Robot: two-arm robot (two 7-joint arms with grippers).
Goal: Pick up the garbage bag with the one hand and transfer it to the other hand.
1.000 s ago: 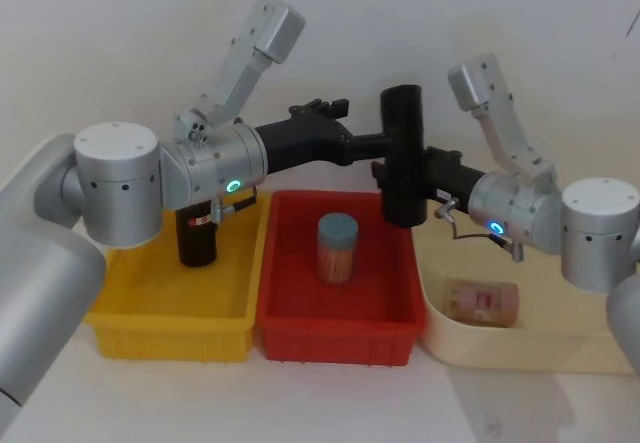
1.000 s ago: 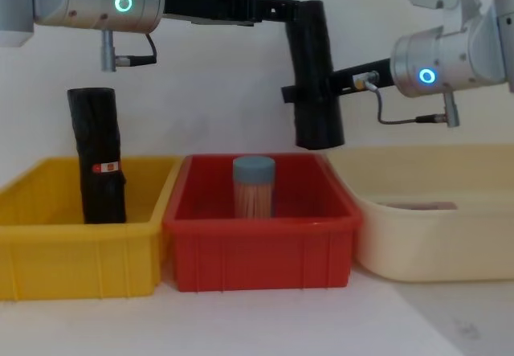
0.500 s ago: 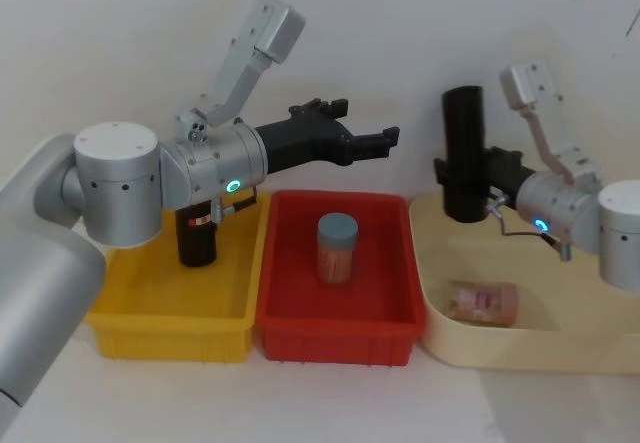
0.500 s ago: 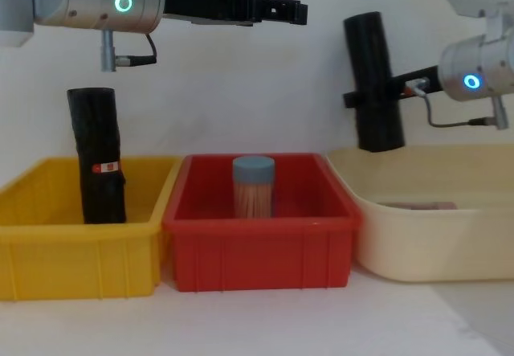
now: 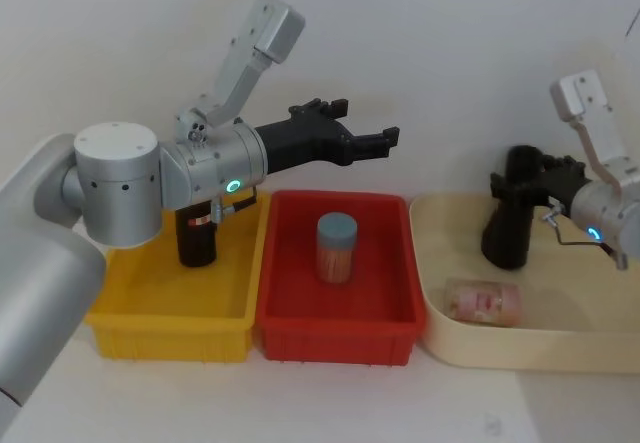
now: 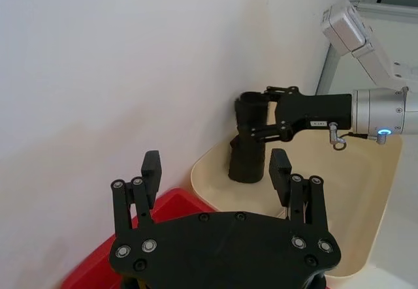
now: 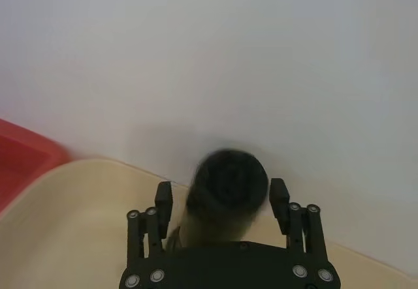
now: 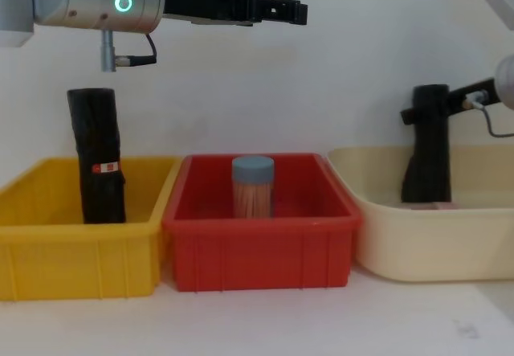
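so your green-lit left gripper hangs high over the red plastic bin with its two black fingers spread apart and nothing between them, while the blue-lit right gripper is opening around the upper part of the matte black rolled garbage bag, which stands upright in the cream tray. from the chest view you see the roll's base down behind the tray wall; the right wrist view looks onto its round top between the fingers.
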